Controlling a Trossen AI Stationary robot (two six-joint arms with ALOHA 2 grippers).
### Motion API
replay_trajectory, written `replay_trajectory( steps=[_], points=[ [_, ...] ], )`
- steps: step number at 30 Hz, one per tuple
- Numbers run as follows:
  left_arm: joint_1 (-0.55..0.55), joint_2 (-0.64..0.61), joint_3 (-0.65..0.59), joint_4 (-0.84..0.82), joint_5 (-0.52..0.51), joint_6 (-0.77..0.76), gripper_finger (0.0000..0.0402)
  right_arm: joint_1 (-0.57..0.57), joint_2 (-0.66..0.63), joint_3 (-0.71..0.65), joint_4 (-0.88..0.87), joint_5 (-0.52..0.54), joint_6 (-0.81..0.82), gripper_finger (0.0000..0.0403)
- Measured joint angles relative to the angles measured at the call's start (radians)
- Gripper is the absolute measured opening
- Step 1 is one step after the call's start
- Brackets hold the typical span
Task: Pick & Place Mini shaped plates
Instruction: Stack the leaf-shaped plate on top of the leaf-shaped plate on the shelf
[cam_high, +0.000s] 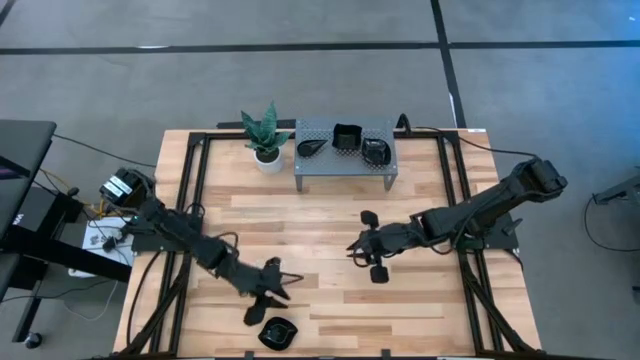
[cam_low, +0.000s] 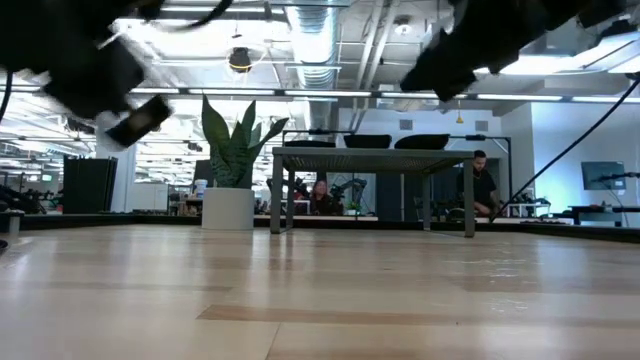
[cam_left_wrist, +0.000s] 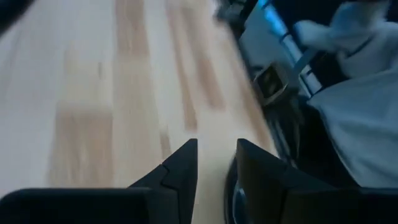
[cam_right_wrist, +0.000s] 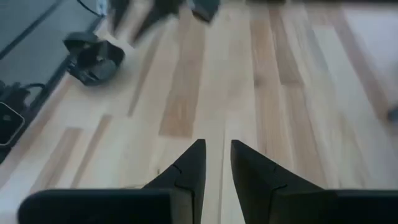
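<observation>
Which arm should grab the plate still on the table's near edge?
Left. The left gripper hangs just beside the wavy-edged plate at the near edge, jaws slightly apart with nothing between them. The right gripper sits mid-table, farther away, nearer the grey rack.

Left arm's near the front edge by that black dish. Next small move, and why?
Probably ease the left gripper forward and down over the wavy-edged glossy black dish at the table's front edge. Its jaws stand apart and empty, just short of the dish. Three black dishes already sit on the grey perforated metal rack, so this looks like the next pick. The right gripper hovers mid-table, empty.
</observation>
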Motion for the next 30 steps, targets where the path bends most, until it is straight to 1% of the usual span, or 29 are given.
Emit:
replay_trajectory(
  steps=[2,5,7,10,13,17,19,23,27,30],
  points=[
    [-0.048,0.008,-0.019,-0.034,-0.036,-0.121,0.0113,0.003,0.0,0.001,0.041,-0.002,-0.052,0.007],
    [-0.095,0.035,-0.046,-0.034,-0.07,-0.281,0.0113,-0.002,0.0,0.001,0.067,-0.003,-0.135,0.007],
    [-0.101,0.052,-0.049,-0.033,-0.076,-0.336,0.0113,-0.006,-0.001,0.001,0.07,-0.003,-0.153,0.007],
    [-0.1,0.065,-0.05,-0.023,-0.08,-0.353,0.0113,-0.013,-0.001,0.001,0.069,-0.003,-0.141,0.007],
    [-0.107,0.074,-0.049,-0.014,-0.045,-0.363,0.0113,-0.013,-0.001,0.001,0.069,-0.003,-0.139,0.007],
    [-0.125,0.116,-0.049,0.009,-0.004,-0.46,0.0113,-0.012,-0.001,0.001,0.063,-0.003,-0.139,0.007],
    [-0.137,0.147,-0.049,0.038,0.001,-0.487,0.0113,-0.012,-0.001,0.001,0.062,-0.003,-0.138,0.007],
    [-0.143,0.191,-0.049,0.134,0.005,-0.49,0.0113,-0.012,-0.001,0.001,0.062,-0.003,-0.139,0.007],
    [-0.142,0.207,-0.049,0.156,0.003,-0.491,0.0113,-0.013,-0.001,0.001,0.069,-0.003,-0.184,0.007],
    [-0.142,0.217,-0.049,0.16,0.003,-0.491,0.011,-0.016,-0.001,0.001,0.115,-0.003,-0.233,0.007]
  ],
)
